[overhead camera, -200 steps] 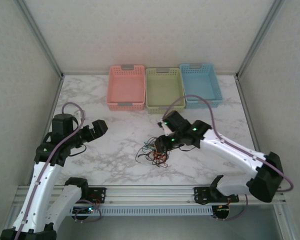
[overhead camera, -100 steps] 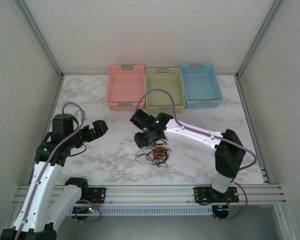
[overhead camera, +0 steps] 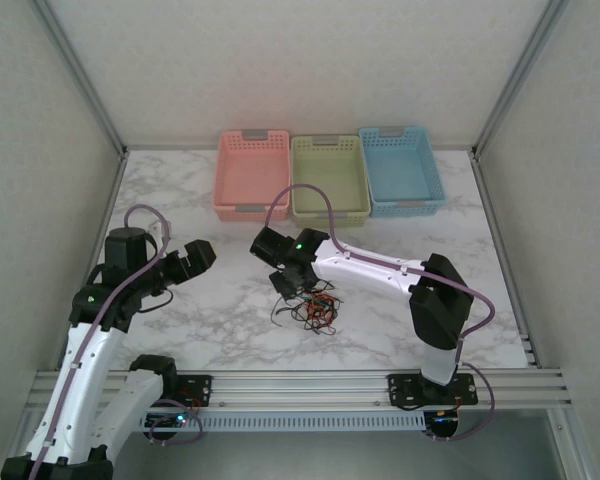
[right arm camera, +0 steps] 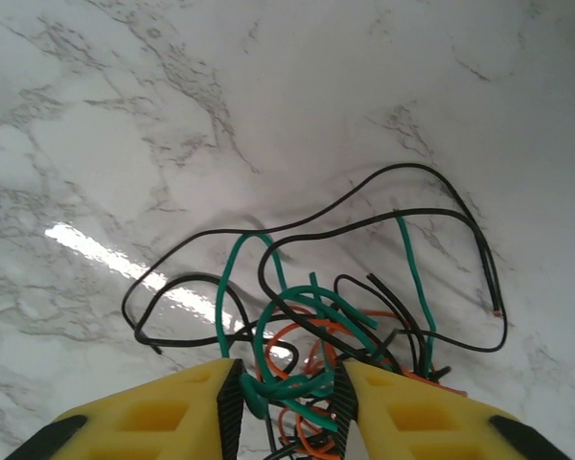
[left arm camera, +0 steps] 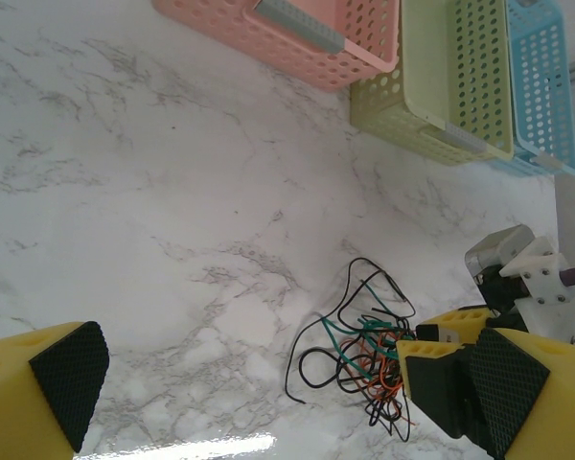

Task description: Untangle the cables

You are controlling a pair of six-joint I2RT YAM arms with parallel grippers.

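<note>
The cables (overhead camera: 311, 311) lie in a small tangled heap of black, green and orange wires at the table's middle front. My right gripper (overhead camera: 291, 284) reaches down onto the heap's upper left edge. In the right wrist view its yellow fingers (right arm camera: 163, 412) close in on a bunch of green cables (right arm camera: 297, 383), which touch both black pads; black and orange loops (right arm camera: 311, 350) spread beyond. My left gripper (overhead camera: 202, 253) hovers open well left of the heap. In the left wrist view the cables (left arm camera: 359, 340) sit between its wide-apart fingertips (left arm camera: 69, 381), with the right gripper (left arm camera: 441, 345) on them.
Three baskets stand in a row at the back: pink (overhead camera: 252, 176), green (overhead camera: 328, 179) and blue (overhead camera: 402, 171). The right arm (overhead camera: 380, 270) stretches across the table from its base at the front right. Metal frame posts (overhead camera: 80, 80) rise at both back corners.
The right arm swung left, carrying its gripper from the heap's right side to its upper left edge. Its jaws narrowed onto the green cables. The left arm stayed still.
</note>
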